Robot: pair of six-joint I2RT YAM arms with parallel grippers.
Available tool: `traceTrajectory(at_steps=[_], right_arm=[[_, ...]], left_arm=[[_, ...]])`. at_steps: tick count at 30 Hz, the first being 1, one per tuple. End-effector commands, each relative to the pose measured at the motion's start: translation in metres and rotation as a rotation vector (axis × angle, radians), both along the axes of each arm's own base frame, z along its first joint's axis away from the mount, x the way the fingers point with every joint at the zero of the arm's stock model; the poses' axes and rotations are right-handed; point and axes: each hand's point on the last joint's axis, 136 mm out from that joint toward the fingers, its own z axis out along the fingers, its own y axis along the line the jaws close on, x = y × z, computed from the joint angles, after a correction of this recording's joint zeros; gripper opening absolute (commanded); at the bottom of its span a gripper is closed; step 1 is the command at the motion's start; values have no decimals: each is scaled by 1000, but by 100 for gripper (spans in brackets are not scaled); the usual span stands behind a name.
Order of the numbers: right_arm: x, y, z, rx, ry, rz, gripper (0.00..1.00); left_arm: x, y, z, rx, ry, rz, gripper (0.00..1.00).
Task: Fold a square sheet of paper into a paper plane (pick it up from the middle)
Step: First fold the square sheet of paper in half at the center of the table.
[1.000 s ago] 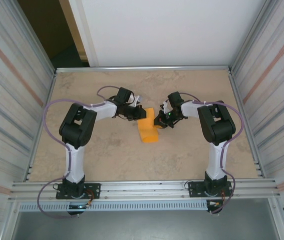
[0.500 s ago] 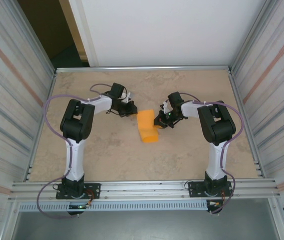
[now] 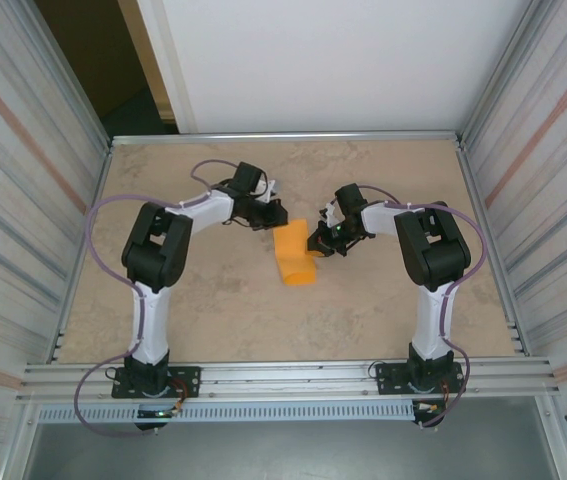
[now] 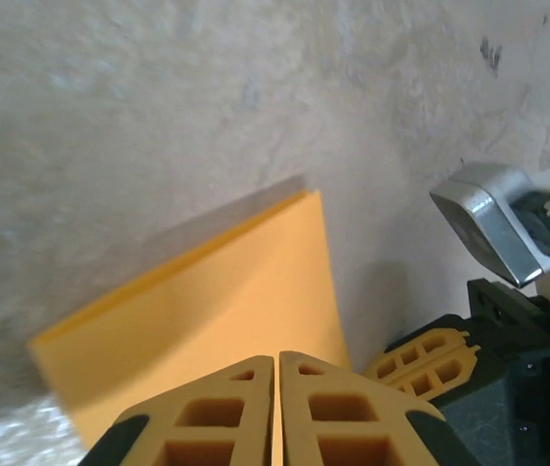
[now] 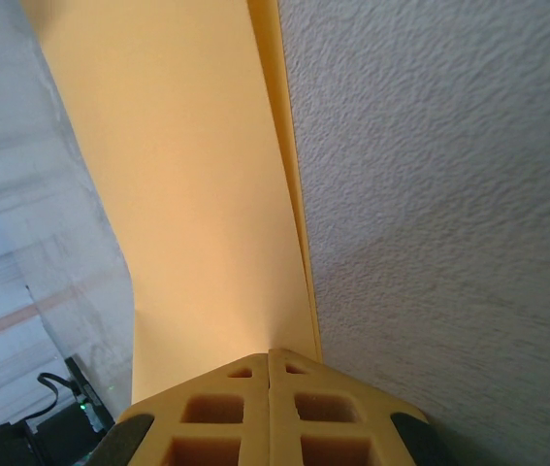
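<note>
Near rail: an aluminium rail runs along the 6 o'clock edge and carries both arm bases.
Side walls: pale striped curtain-like walls close the table in at 9 and 3 o'clock.
Table: the mottled beige table carries the orange sheet.
Task's thing: the sheet of paper sits near the table's middle, between the two arms. It is folded over on itself into a narrow strip, and its near end curls.
Right gripper: the right gripper sits at 2 o'clock of the sheet. In the right wrist view its fingers are pressed together, pinching the sheet's doubled edge, which rises off the table.
Left gripper: the left gripper is at 11 o'clock of the sheet. In the left wrist view its fingers are pressed together just over the sheet; whether they touch it I cannot tell.
In the way: the two grippers crowd the sheet's far end from both sides.
Cables: purple cables loop beside each arm.
Back: a white wall stands at 12 o'clock.
</note>
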Motion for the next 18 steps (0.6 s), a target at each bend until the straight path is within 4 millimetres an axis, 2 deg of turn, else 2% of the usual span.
traceTrajectory(at_steps=[1, 6, 11, 14, 16, 18], right_arm=[[-83, -91, -109, -492, 305, -41, 0], [-83, -92, -110, -492, 305, -45, 0], [-84, -92, -110, -492, 305, -47, 0], [-84, -92, -110, -493, 306, -47, 0], [-83, -92, -110, -492, 304, -49, 0], [-84, -92, -111, -491, 305, -49, 0]], left_arm=[[3, 8, -17, 25, 43, 30, 12], [14, 29, -39, 89, 84, 90, 12], [30, 65, -53, 123, 141, 182, 12], [38, 76, -39, 111, 124, 196, 12], [40, 77, -19, 99, 84, 193, 12], [36, 71, 3, 61, 58, 176, 12]])
